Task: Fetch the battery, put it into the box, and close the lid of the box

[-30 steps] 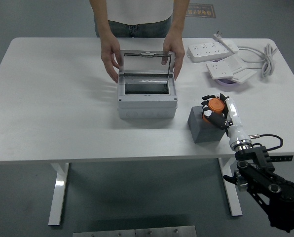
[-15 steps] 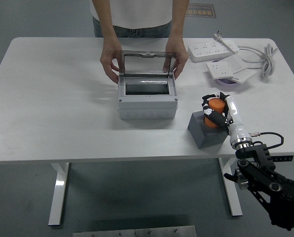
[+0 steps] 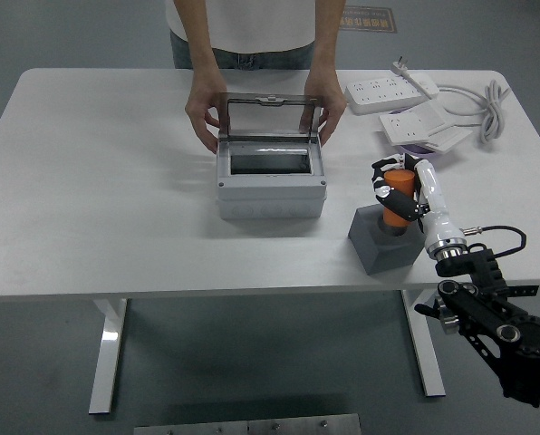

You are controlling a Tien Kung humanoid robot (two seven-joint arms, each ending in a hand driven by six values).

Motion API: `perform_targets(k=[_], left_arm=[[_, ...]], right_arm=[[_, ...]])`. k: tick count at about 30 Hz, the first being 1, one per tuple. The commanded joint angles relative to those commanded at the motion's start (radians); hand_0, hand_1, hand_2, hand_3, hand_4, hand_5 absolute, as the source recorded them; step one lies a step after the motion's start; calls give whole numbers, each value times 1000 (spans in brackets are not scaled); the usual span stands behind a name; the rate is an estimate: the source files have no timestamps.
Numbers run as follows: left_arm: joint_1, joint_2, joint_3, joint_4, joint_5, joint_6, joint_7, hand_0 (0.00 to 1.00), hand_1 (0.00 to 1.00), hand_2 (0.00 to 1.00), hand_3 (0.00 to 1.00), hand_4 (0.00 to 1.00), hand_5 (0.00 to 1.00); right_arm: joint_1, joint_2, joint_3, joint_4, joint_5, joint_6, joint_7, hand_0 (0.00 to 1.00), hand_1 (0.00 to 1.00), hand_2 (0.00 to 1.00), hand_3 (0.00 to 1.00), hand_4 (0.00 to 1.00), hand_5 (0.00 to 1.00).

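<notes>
An orange cylindrical battery [image 3: 398, 194] stands partly lifted out of a dark grey holder block [image 3: 382, 245] at the table's right front. My right hand [image 3: 392, 188] is curled around the battery, its white forearm running back to the lower right. A grey box [image 3: 270, 185] sits at mid-table with its clear lid [image 3: 270, 116] raised upright. A person at the far side holds the lid with both hands, one on each side edge. My left arm does not appear.
White power strips [image 3: 390, 91] and a coiled white cable [image 3: 487, 107] lie at the back right, with a second strip [image 3: 422, 125] over a purple object. The white table's near edge [image 3: 207, 294] runs along the front.
My right hand has risen with the battery, drawing it upward from the grey holder, which shifted slightly. The person's hands stay on the raised lid.
</notes>
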Motion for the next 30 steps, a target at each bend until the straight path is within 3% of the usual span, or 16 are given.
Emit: perform_targets(k=[8, 19, 30], left_arm=[[-3, 0, 0, 0, 0, 3, -1, 569, 722, 615, 538, 501, 6], [-3, 1, 3, -1, -7, 7, 0, 570, 723, 619, 538, 502, 8], [-8, 6, 3, -1, -6, 8, 1, 571, 724, 622, 539, 502, 10]], right_arm=[[48, -25, 8, 13, -82, -4, -45, 143, 211, 353, 345, 17, 2], [163, -59, 7, 59, -469, 84, -269, 136, 206, 352, 338, 21, 2], [341, -75, -187, 20, -823, 175, -399, 131, 197, 352, 337, 26, 2]])
